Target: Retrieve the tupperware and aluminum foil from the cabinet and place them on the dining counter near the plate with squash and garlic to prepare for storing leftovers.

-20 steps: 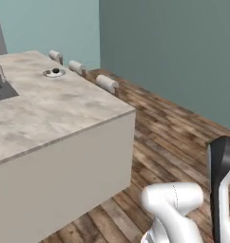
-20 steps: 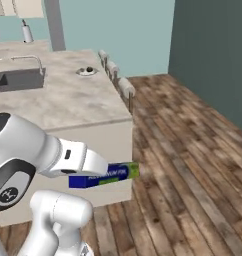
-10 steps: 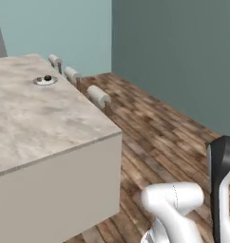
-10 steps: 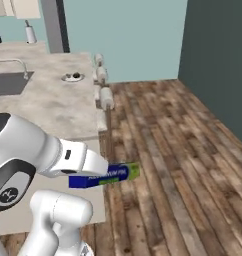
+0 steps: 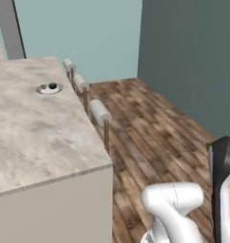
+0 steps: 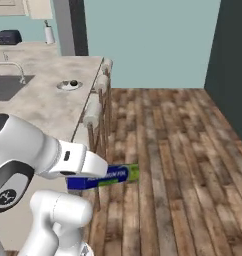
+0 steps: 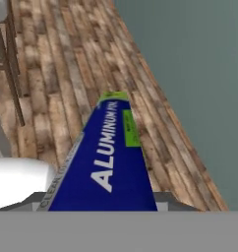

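The gripper (image 6: 95, 176) is clamped on the aluminum foil (image 6: 107, 177), a dark blue carton with a green end that sticks out level from the hand, held in the air above the wooden floor (image 6: 183, 165). Just beside it stand the stools (image 6: 93, 114) lined along the edge of the dining counter (image 6: 40, 107). On that pale marbled top sits a small plate (image 5: 49, 88), well apart from the carton.

Stools (image 5: 100, 112) line the dining counter (image 5: 36, 137) edge; wood floor (image 6: 183, 165) beside lies open.
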